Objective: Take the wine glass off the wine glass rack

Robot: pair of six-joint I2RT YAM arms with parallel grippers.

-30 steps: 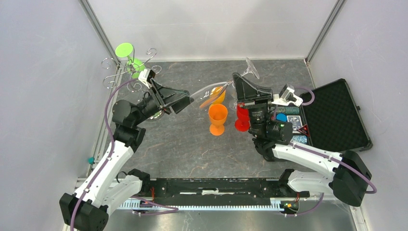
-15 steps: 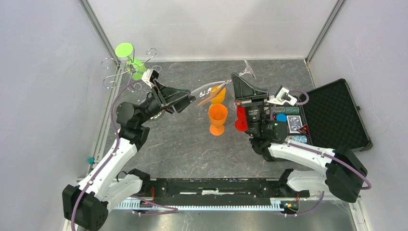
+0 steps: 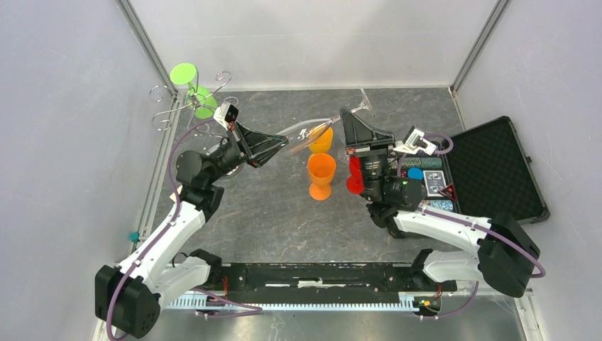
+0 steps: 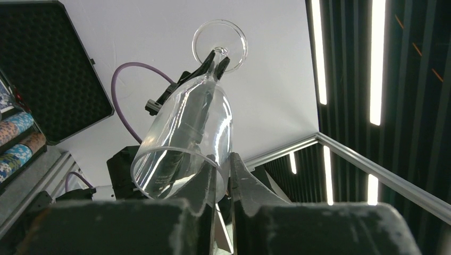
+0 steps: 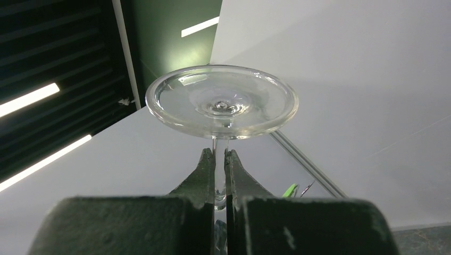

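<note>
A clear wine glass [image 3: 304,130] hangs tilted in mid-air between both arms, away from the wine glass rack [image 3: 165,118] at the back left. My right gripper [image 3: 346,115] is shut on its thin stem just below the round foot [image 5: 222,101]. My left gripper [image 4: 223,175] pinches the rim of the bowl [image 4: 186,133], one finger inside and one outside. The right gripper [image 4: 215,61] shows at the stem in the left wrist view. A green wine glass [image 3: 190,79] still hangs on the rack.
Two orange goblets [image 3: 321,174] and a red one [image 3: 356,177] stand mid-table under the held glass. An open black case [image 3: 490,170] with poker chips [image 3: 426,174] lies at the right. White walls and metal frame posts enclose the table.
My left gripper stayed at the glass's rim and its fingers closed on it. The right gripper kept its hold on the stem and shifted slightly left.
</note>
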